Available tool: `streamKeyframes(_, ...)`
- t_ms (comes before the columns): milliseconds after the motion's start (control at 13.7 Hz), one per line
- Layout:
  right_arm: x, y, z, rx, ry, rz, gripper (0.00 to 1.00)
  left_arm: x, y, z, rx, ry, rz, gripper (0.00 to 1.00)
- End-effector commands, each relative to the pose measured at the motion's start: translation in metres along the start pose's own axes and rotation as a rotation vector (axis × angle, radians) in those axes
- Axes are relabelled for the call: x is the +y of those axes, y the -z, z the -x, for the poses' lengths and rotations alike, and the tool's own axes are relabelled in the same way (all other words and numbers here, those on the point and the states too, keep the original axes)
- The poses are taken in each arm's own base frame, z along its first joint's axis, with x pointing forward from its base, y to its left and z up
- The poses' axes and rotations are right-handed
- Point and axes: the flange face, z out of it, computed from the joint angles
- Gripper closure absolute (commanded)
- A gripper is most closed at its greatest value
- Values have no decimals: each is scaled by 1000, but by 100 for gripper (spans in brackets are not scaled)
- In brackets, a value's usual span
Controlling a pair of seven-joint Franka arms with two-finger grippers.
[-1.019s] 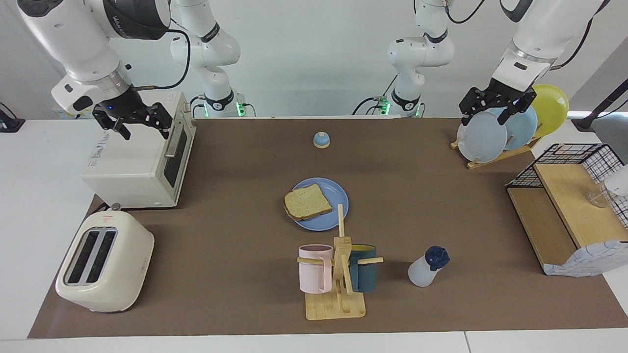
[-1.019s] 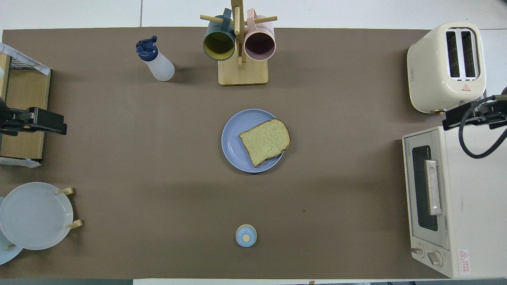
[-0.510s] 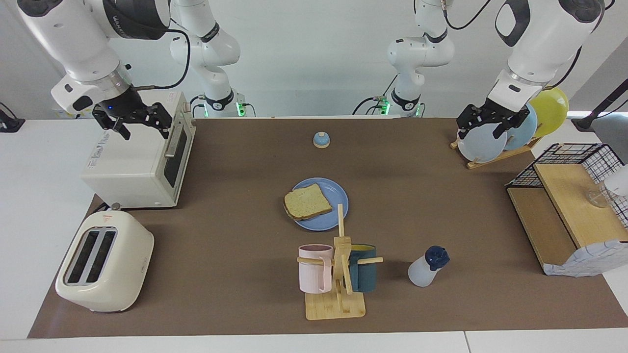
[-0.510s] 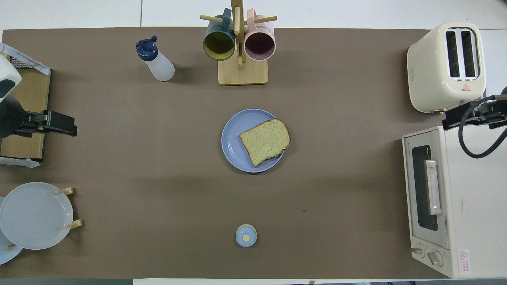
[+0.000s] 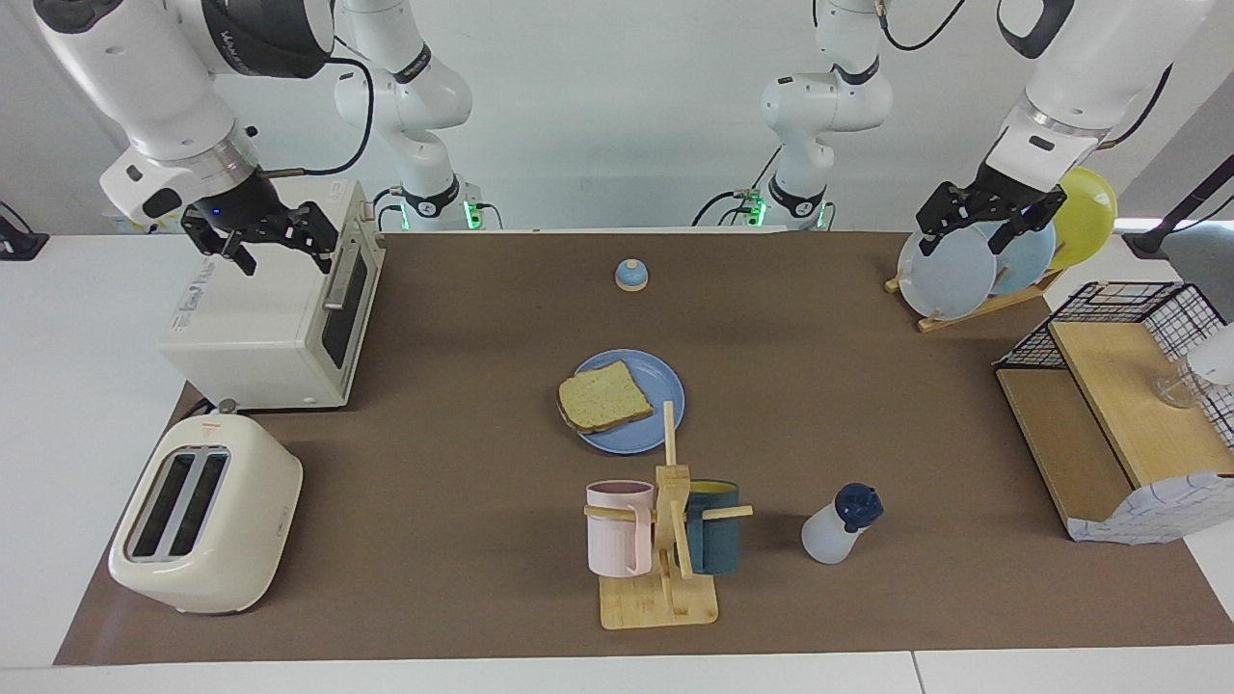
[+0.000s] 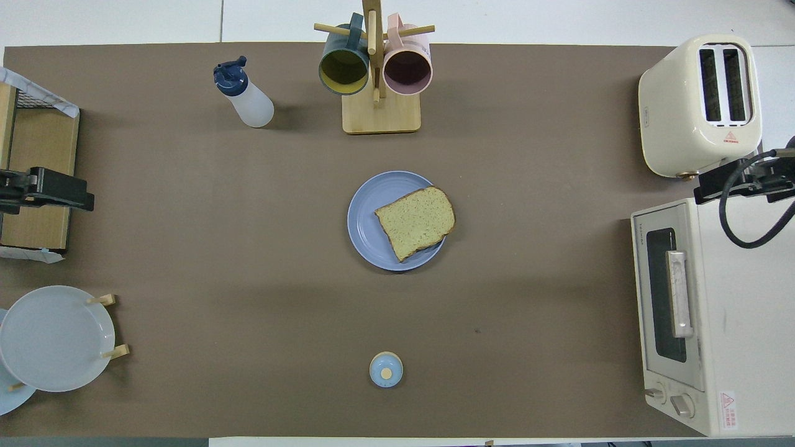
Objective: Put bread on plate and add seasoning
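The bread lies flat on the medium-blue plate in the middle of the table; its crust overhangs the rim toward the right arm's end, as the overhead view shows. The seasoning bottle, white with a navy cap, stands upright farther from the robots than the plate, beside the mug tree, toward the left arm's end. My left gripper is open and empty in the air near the plate rack. My right gripper is open and empty over the toaster oven, where that arm waits.
A wooden mug tree with a pink and a dark mug stands just farther than the plate. A blue-domed bell sits nearer to the robots. A toaster and toaster oven are at the right arm's end. A plate rack and shelf are at the left arm's end.
My left gripper dipped toward the table's middle half a second ago and has drawn back and up near the plate rack. The right arm, bread and bottle have not moved.
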Motion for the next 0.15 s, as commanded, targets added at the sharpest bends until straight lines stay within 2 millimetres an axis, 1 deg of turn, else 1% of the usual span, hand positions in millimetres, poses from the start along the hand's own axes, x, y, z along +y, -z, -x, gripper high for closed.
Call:
streamKeyframes(0,1,2,5,8,13,6,0,-1,-1,0,10,-12,14,0)
streamKeyframes(73,1,2,5,8,13,6,0,-1,-1,0,10,-12,14,0)
